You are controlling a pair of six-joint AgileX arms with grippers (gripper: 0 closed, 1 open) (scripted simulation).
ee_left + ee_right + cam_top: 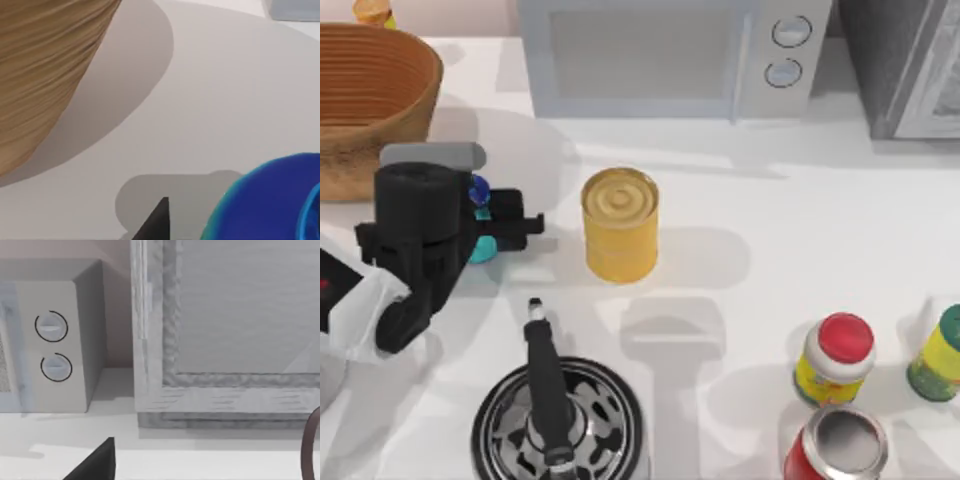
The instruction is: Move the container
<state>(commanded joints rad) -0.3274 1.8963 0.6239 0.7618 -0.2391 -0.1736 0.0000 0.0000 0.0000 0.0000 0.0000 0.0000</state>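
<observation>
The left gripper (498,228) sits low at the desk's (800,230) left side, over the small teal-cyan bottle with a blue shoulder (481,246); whether its fingers clamp the bottle I cannot tell. The bottle stands between the woven brown basket (370,100) and the yellow tin can (620,225), whose lid is sealed. The left wrist view shows the bottle's blue shoulder (270,200) close beside a dark fingertip (157,222). A red-lidded yellow jar (835,358) stands capped at the right.

Container (481,222) between basket (365,100) and can (620,225)
</observation>
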